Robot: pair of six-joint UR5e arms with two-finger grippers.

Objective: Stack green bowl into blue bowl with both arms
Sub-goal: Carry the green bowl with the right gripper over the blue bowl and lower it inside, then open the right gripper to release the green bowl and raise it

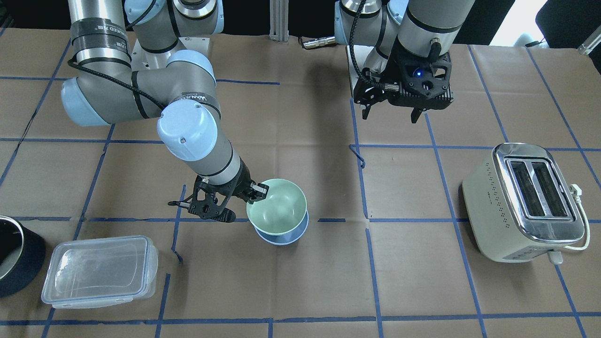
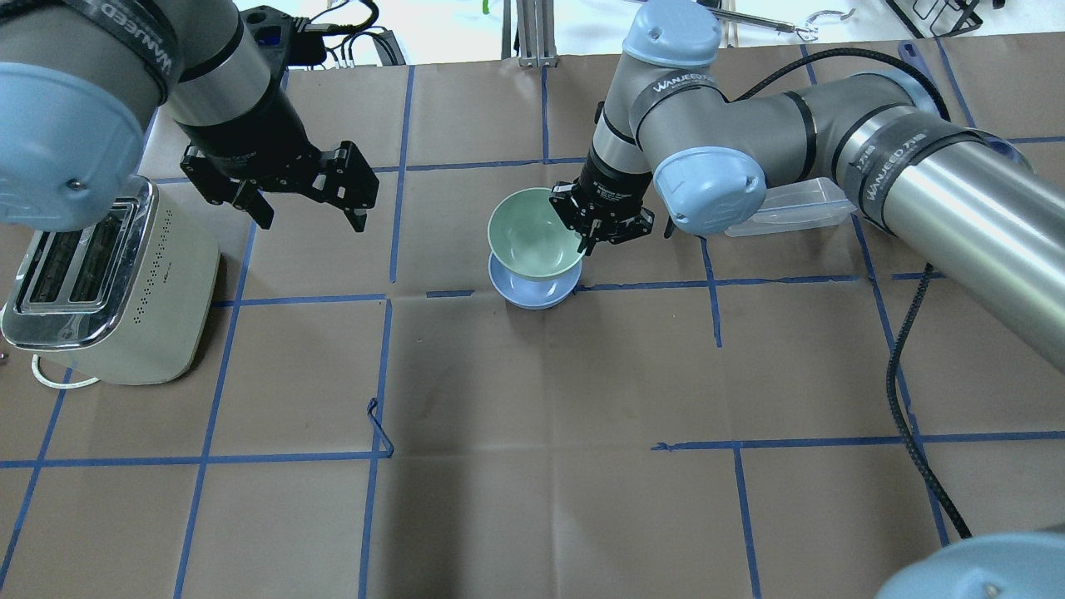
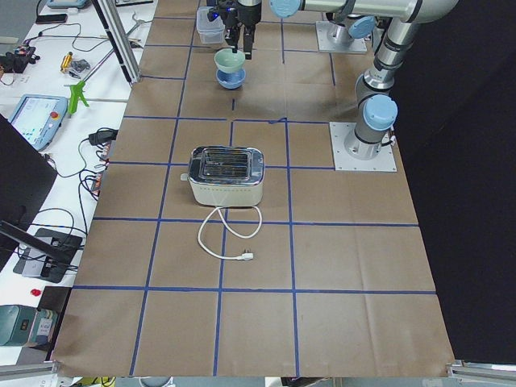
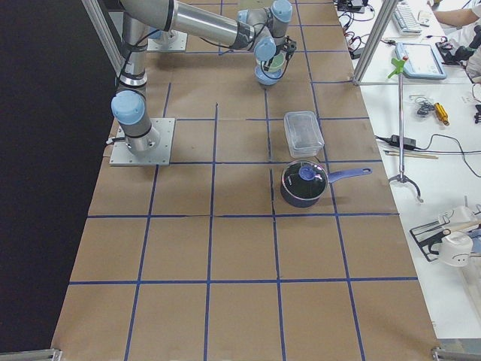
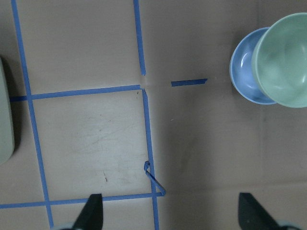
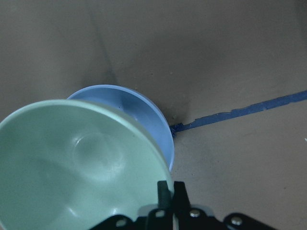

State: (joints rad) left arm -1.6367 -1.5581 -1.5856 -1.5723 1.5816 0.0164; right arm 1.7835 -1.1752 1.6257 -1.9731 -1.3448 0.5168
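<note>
Green bowl (image 6: 81, 163), rim pinched at four o'clock by the right gripper (image 6: 171, 191), seemingly needs lowering into the blue bowl (image 6: 139, 108); left gripper (image 2: 312, 218) hangs wide apart.

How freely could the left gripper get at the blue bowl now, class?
Probably yes, but only its edge. The left gripper hangs open with bare table between it and the blue bowl; the green bowl, pinched by the right gripper, covers most of it.
</note>
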